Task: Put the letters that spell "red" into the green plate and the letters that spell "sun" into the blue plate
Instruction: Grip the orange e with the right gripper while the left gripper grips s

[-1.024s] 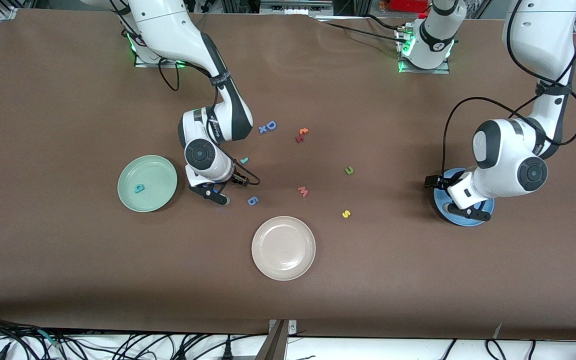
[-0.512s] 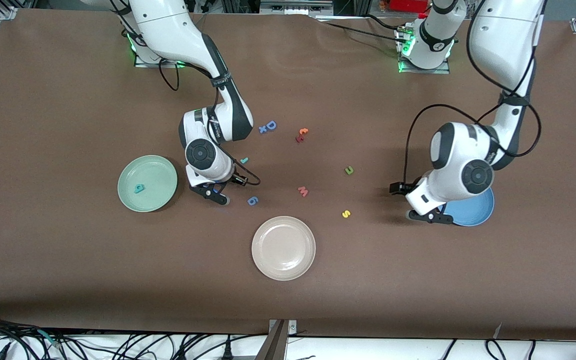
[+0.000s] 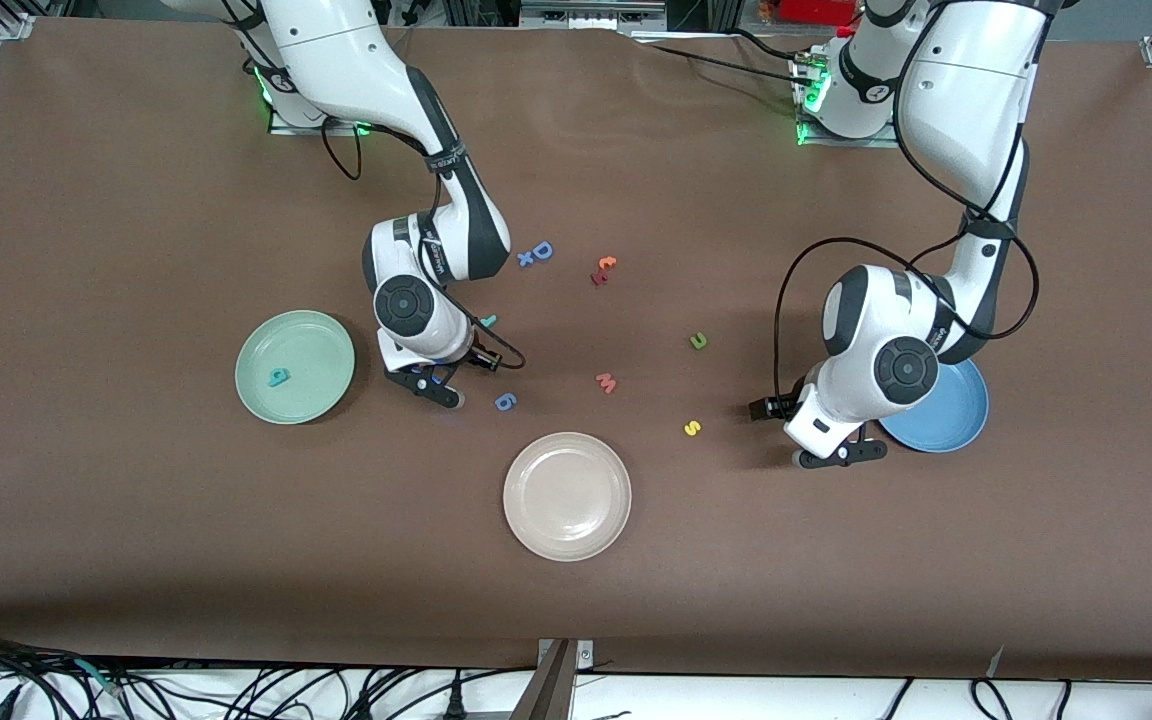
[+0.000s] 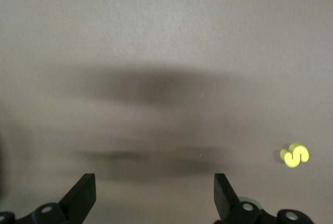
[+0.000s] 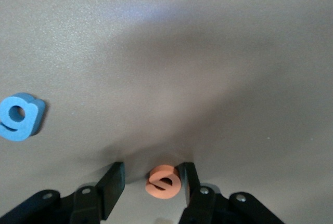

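My right gripper (image 3: 428, 386) is down on the table between the green plate (image 3: 308, 342) and a blue "6" piece (image 3: 505, 402). Its jaws are open and straddle the orange "e" (image 5: 163, 181). The "e" touches one finger (image 5: 188, 178) and a gap shows at the other. A teal "d" (image 3: 278, 377) lies in the green plate, and the teal "r" (image 3: 488, 321) is beside the right wrist. My left gripper (image 3: 839, 456) is open and empty, low over bare table between the yellow "s" (image 3: 693, 428) and the blue plate (image 3: 948, 415). The olive "n" (image 3: 699, 341) lies farther from the front camera than the "s".
A cream plate (image 3: 567, 495) sits nearest the front camera at mid-table. A pink "m" (image 3: 606, 382) lies between the "6" piece and the "n". A blue "D" (image 3: 542, 250) and small red and orange pieces (image 3: 602, 270) lie toward the arms' bases.
My left arm has swung off the blue plate toward the yellow "s", uncovering the plate. My right gripper has barely shifted.
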